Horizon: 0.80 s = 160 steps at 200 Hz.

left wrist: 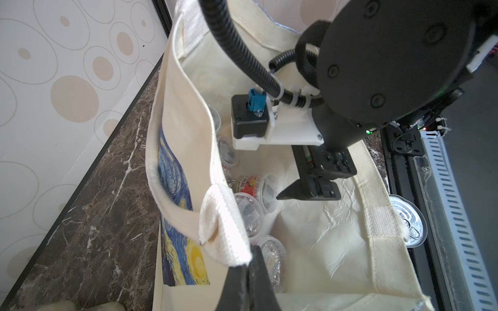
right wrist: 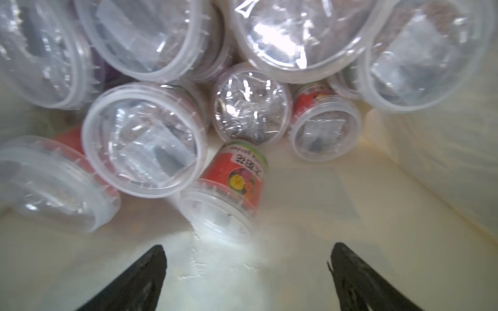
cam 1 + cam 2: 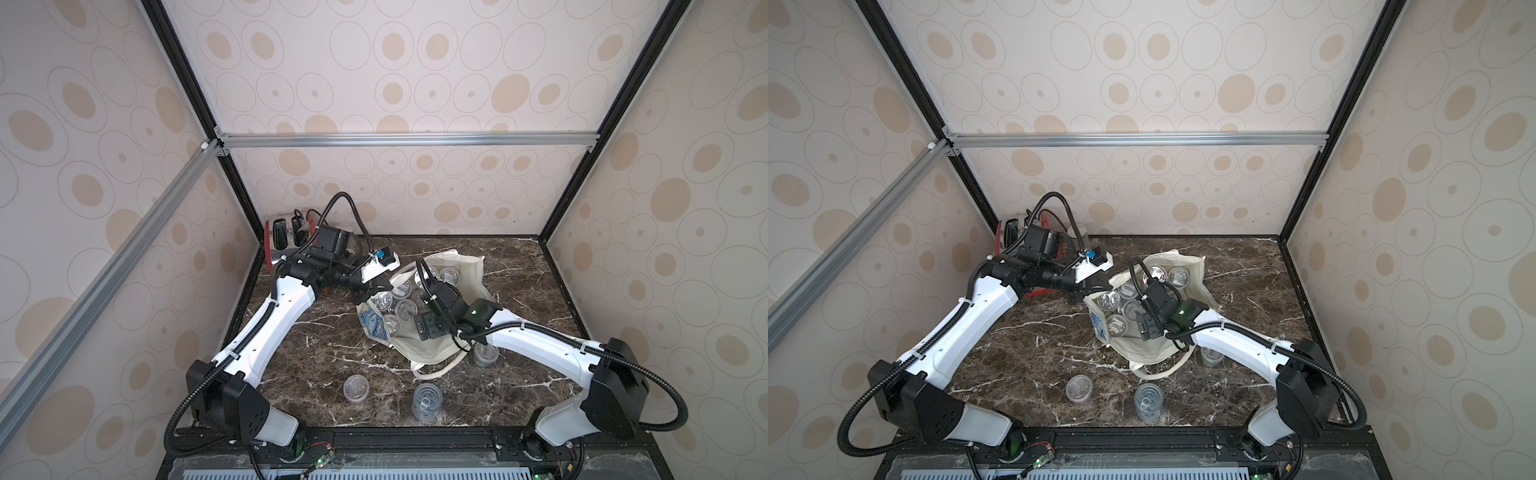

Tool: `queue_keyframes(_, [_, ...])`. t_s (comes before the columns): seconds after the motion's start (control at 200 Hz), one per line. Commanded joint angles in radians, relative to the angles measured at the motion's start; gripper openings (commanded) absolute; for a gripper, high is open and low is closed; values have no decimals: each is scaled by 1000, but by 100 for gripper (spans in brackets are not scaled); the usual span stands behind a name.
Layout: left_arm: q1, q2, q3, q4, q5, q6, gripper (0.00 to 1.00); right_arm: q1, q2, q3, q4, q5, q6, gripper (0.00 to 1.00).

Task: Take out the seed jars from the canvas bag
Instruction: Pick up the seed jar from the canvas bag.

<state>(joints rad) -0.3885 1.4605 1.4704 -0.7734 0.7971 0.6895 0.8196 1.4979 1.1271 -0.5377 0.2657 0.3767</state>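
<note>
My left gripper [image 1: 249, 259] was clamped on the handle [image 1: 226, 229] of the bag [image 1: 323, 242]. My right gripper [image 2: 248, 245], wide open and empty, faced a red-labelled jar [image 2: 237, 177]. Next: advance, straddle, close.

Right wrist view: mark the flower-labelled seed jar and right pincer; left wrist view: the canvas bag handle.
flower-labelled seed jar [image 2: 237, 175], right wrist view, on its label.
right pincer [image 2: 248, 247], right wrist view, between its fingertips.
canvas bag handle [image 1: 226, 223], left wrist view, on the folded webbing.
</note>
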Motion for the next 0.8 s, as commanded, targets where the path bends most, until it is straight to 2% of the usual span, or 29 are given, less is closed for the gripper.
queue_keyframes(0.0, [-7, -6, 16, -29, 27, 39, 0, 6, 30, -5, 44, -100, -27, 99])
queue_keyframes(0.335, [-7, 0, 37, -37, 32, 36, 0, 10, 195, 35, 35, 23, 22, 100])
queue_keyframes(0.425, [-6, 0, 37, -44, 33, 40, 0, 9, 221, 35, 36, 90, 53, 100])
queue_keyframes(0.575, [-6, -3, 39, -48, 28, 40, 0, 10, 233, 34, 51, 123, 79, 100])
queue_keyframes(0.795, [-7, -11, 38, -60, 23, 50, 0, 3, 196, 12, 72, 179, 61, 90])
